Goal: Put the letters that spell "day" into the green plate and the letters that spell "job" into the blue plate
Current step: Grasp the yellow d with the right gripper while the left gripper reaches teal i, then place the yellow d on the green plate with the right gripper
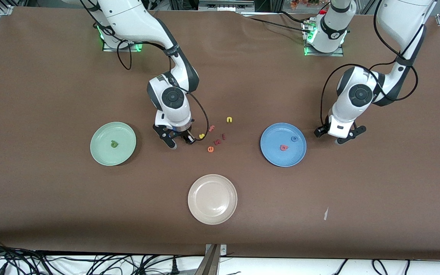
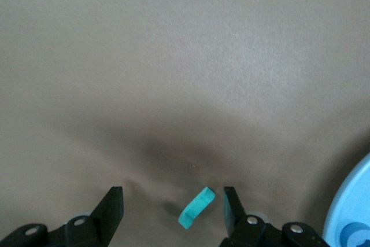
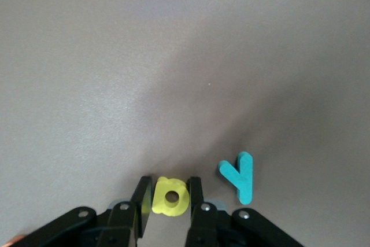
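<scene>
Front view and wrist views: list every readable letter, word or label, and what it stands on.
"a": yellow toy letter between the right gripper's fingers.
"y": teal toy letter on the table beside it.
"s": small yellow letter on the table.
"o": blue ring in the blue plate.
Other toy letters are too small to read; no printed words or labels are legible.
</scene>
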Action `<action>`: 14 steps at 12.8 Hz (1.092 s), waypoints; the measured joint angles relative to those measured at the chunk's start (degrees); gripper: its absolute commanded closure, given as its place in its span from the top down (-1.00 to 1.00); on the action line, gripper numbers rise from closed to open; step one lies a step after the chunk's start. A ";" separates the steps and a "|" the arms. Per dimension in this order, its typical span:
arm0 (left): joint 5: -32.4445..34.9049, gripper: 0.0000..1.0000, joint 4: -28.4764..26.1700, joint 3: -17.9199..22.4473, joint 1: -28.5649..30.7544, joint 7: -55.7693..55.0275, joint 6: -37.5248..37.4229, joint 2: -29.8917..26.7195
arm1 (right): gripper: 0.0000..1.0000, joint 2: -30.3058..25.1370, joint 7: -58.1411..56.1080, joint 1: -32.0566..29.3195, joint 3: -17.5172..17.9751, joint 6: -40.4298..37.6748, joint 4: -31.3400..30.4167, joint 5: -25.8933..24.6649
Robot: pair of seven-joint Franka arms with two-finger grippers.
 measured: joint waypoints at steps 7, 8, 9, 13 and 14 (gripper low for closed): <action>0.00 0.22 -1.49 -0.02 0.00 0.00 6.17 1.26 | -0.57 -1.58 -3.93 -0.65 -0.05 -1.81 -0.67 0.00; 0.00 0.21 -1.49 -0.02 -0.01 0.00 6.36 1.57 | -0.57 -1.97 -4.92 -1.01 -0.07 -2.47 -0.69 0.00; 0.00 0.15 -1.50 -0.03 -0.01 0.00 6.37 1.72 | -0.57 -2.48 -6.09 -1.53 -0.08 -3.47 -0.71 0.00; 0.00 -0.13 -1.53 -0.08 -0.01 0.00 6.38 1.74 | -0.57 -6.80 -16.86 -6.43 -0.25 -9.97 -0.84 0.01; 0.00 -0.16 -1.54 -0.10 -0.01 -0.01 6.38 1.74 | -0.57 -8.55 -21.04 -8.51 -0.28 -12.12 -1.13 0.01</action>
